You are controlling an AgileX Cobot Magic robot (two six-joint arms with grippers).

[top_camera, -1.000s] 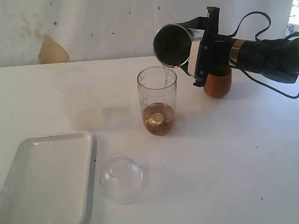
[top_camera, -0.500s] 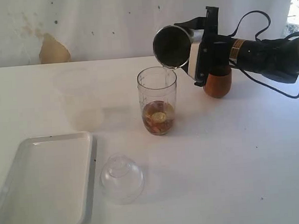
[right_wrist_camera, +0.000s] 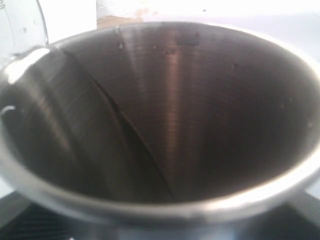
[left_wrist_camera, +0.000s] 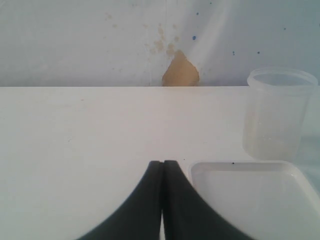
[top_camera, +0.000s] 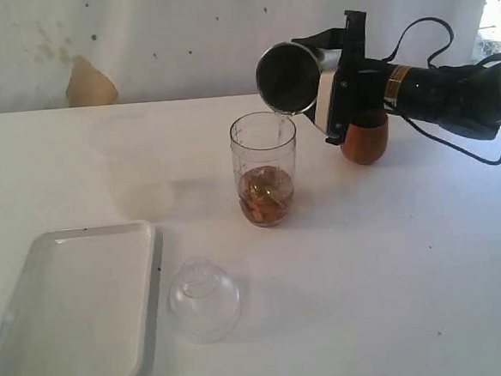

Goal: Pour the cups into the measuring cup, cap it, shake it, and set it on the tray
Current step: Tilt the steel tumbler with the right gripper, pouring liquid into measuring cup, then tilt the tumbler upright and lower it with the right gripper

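The left claw (left_wrist_camera: 162, 200) waits at the far left, its jaws pressed together on nothing, just beside a corner of the tray (top_camera: 70, 312). It is in nobody's way. A clear lid (top_camera: 204, 299) lies just right of the tray, and bare surface (top_camera: 394, 273) runs wide to the front and right.

Near the middle, the measuring cup (top_camera: 266, 170) stands upright and uncapped with brownish liquid in its bottom. The steel cup (top_camera: 293, 77) is tipped over it, with its lip above the far right of the rim. The right claw (top_camera: 333, 79) is clamped round the steel cup's body.

The mouth is narrow. A small drift to the right would probably send the pour onto the surface, and dropping lower could knock the tall cup over.

The wooden cup (top_camera: 365, 141) stands just below the claw. Righting the steel cup carelessly could clip it, so lifting up and away looks safest.
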